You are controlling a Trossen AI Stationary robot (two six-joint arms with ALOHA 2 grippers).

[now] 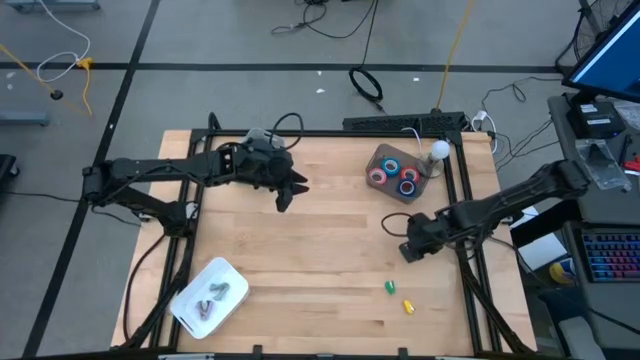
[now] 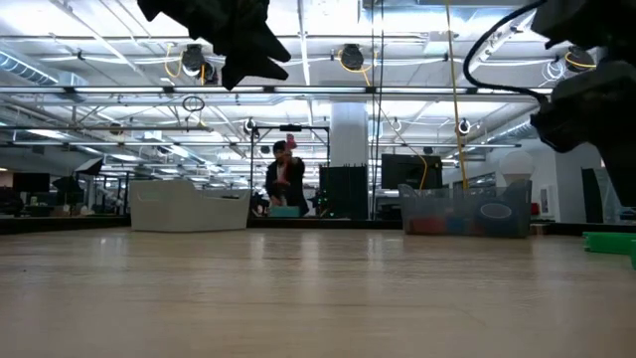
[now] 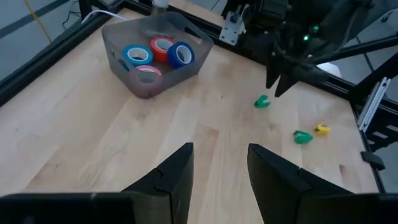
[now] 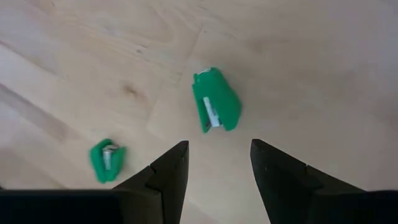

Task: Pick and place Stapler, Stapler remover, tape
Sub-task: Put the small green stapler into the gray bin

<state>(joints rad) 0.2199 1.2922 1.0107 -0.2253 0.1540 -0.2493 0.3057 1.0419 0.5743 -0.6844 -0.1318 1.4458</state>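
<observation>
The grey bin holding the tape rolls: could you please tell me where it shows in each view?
High view: grey bin at the table's far right, tape rolls inside.
Low view: translucent bin right of centre, at the table's far edge.
Left wrist view: bin upper left, rolls visible.
Right wrist view: not in it.
Shared landmark: the coloured rolls inside.

Both arms are dark, near black, built of slim jointed links with thin black cables looping along them. The left tool (image 3: 219,180) and right tool (image 4: 219,177) each end in two broad, flat, matte-black fingers with angular tips. A small green light glows on the right arm's wrist housing, seen from the left wrist view.
</observation>
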